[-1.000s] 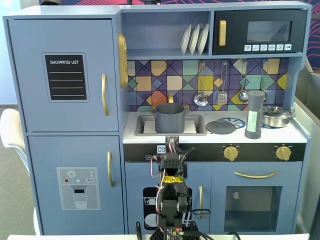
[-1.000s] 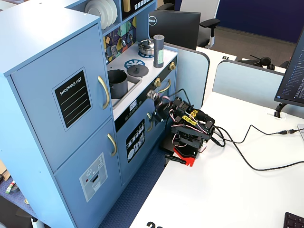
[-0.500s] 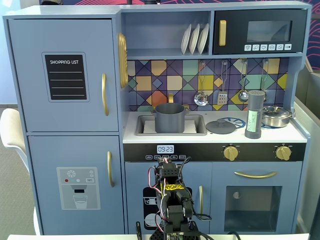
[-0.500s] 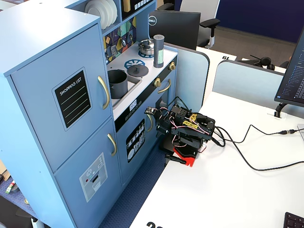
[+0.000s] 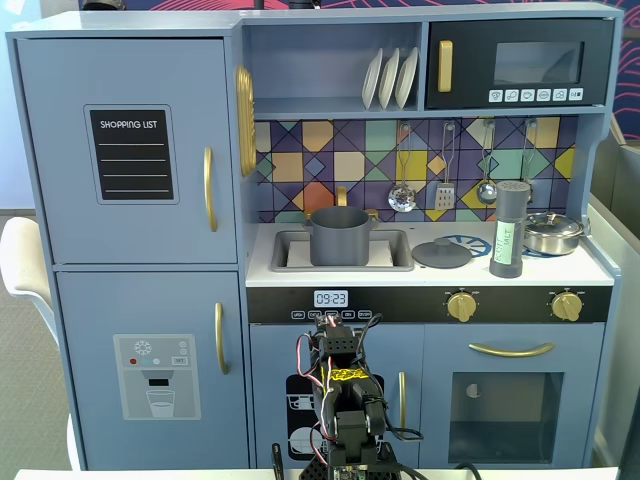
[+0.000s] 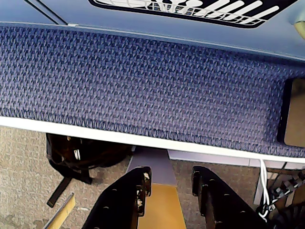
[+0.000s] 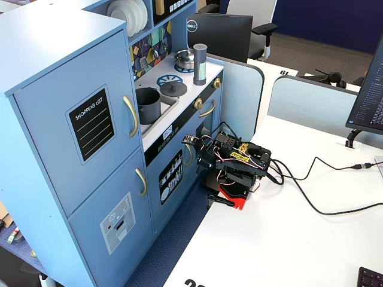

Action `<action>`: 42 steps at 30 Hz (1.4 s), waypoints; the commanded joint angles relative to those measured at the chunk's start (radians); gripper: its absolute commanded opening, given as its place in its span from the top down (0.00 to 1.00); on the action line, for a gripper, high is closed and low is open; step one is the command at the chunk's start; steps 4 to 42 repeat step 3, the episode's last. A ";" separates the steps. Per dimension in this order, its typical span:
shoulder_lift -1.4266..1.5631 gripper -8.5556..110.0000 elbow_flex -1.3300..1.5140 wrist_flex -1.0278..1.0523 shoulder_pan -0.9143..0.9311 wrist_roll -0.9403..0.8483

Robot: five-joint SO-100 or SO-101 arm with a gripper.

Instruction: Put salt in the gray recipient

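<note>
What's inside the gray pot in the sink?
The gray pot looks empty near its rim; its walls hide the bottom. The salt stands apart on the counter.

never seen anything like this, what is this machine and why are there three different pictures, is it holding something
It is a small robot arm on a white desk, facing a blue toy kitchen.

One fixed view looks straight at the kitchen front, with the arm folded low in the foreground. Another fixed view looks from the side and above. The wrist view comes from a camera on the arm itself, aimed down past the desk edge at the floor, with the gripper at the bottom.

On the kitchen counter a dark gray pot sits in the sink, beside a flat round lid, a tall salt shaker and a shiny silver pan.

The jaws stand apart with nothing between them.
</note>
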 commanded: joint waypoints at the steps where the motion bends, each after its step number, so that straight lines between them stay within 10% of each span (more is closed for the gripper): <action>1: 0.012 0.90 0.000 0.005 0.018 -0.012; 42: 0.012 0.90 0.000 0.005 0.018 -0.012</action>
